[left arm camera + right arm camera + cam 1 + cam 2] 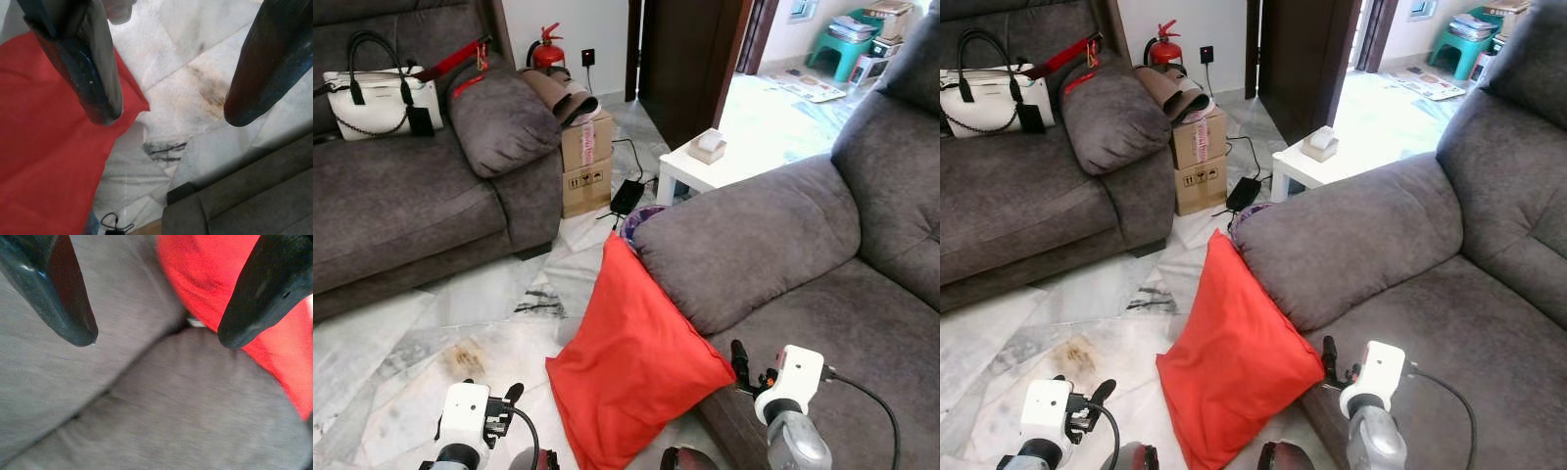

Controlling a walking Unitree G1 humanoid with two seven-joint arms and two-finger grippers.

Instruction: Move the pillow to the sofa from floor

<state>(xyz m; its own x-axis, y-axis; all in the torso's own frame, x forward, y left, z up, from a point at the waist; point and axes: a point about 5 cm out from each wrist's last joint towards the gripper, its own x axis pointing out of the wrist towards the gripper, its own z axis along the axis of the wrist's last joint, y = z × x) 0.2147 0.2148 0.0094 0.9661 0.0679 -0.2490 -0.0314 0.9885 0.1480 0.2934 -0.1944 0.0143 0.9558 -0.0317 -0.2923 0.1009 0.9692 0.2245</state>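
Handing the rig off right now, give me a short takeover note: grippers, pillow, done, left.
Left gripper: open, holding nothing, low over the marble floor just left of the pillow.
Right gripper: open, holding nothing, over the sofa's front edge, right of the pillow.
Red pillow: on the floor, propped against the sofa's armrest, between the two grippers.
Done: arms are either side of the pillow.
Left: grasp the pillow, lift it, set it on the sofa seat.
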